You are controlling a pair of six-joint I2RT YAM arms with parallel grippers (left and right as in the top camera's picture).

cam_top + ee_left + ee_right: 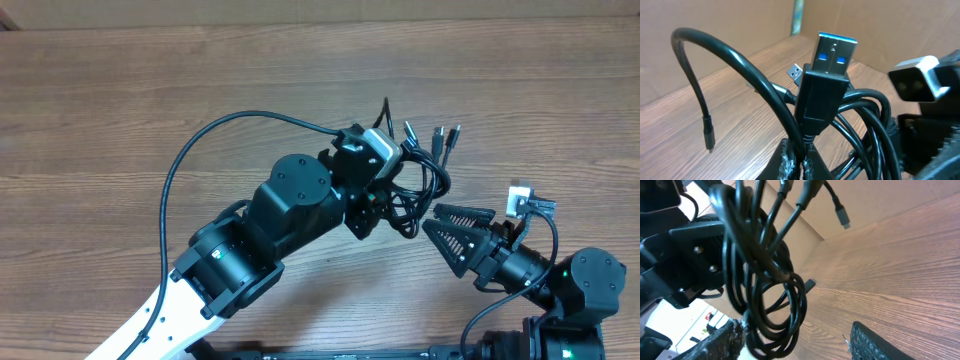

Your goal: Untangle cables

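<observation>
left fingers (789,162) pinched shut | right fingers (465,214) spread wide

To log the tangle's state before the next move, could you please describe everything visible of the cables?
The cables are several thin, glossy black cords looped into one tangled coil. Plug ends fan out: a USB-A plug with a blue insert, and smaller silvery tips. The left gripper is shut on strands below that plug, and the coil seems held off the wooden table. The right gripper is open beside it; contact cannot be told.
</observation>
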